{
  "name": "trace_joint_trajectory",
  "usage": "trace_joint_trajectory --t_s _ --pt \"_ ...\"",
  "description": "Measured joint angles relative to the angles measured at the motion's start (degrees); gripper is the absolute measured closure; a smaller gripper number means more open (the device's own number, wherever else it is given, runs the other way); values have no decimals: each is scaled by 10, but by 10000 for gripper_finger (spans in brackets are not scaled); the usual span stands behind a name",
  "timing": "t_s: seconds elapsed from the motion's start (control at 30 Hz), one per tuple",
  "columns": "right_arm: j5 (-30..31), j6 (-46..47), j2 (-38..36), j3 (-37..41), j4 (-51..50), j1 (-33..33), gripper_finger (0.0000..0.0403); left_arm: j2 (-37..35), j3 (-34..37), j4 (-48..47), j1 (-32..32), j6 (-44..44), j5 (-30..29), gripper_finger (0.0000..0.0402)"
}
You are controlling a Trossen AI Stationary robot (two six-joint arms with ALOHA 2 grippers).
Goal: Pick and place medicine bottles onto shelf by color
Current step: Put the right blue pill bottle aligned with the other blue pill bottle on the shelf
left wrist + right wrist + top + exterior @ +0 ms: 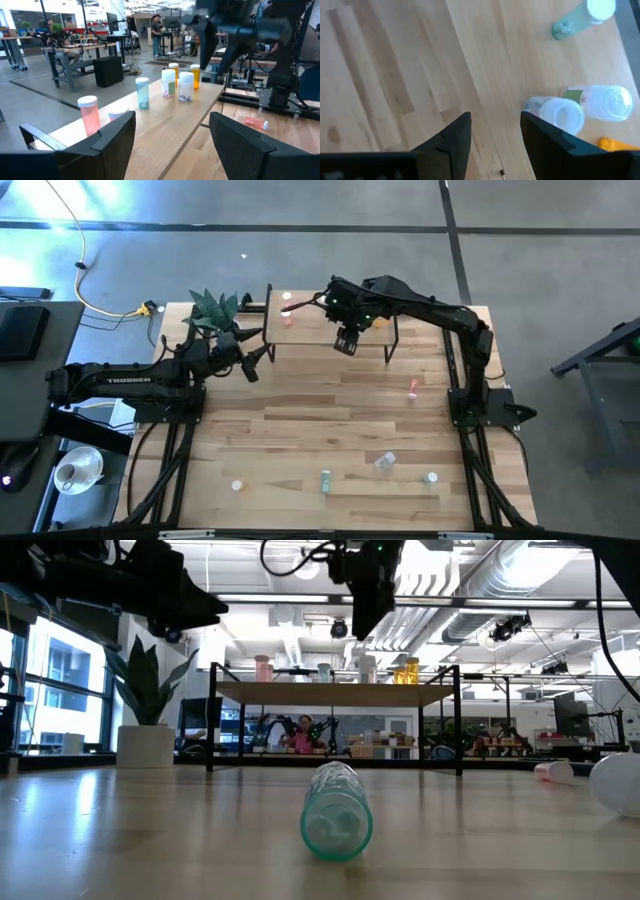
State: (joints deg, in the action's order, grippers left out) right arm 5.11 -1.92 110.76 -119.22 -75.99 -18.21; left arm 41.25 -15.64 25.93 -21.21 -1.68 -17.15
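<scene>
showing a green bottle [337,810] lying close, unlike overhead's tiny speck [325,479].

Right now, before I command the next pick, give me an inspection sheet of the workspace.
Surface: striped wooden table, bottles scattered along the near edge.
Job's things: shelf holds upright bottles, pink bottle to orange bottle; green bottle lies on the table.
Clutter: potted plant.
Grippers: left gripper open, facing the shelf; right gripper open, empty above the shelf.
Cables: yellow cable on floor.
Surroundings: people at benches.
</scene>
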Motion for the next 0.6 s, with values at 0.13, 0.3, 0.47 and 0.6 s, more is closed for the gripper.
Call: trace_joint_trajectory --t_s 0.13,0.3,0.47,0.6 --pt "-12 0 -15 0 -10 15 240 0 0 -11 0 0 0 159" --pt "-13 2 -21 0 -41 41 240 0 0 -13 0 0 0 159" --pt "-13 7 -21 0 -68 67 240 0 0 -13 0 0 0 159" --pt "-10 19 -21 0 -90 85 240 0 0 -13 0 0 0 159"
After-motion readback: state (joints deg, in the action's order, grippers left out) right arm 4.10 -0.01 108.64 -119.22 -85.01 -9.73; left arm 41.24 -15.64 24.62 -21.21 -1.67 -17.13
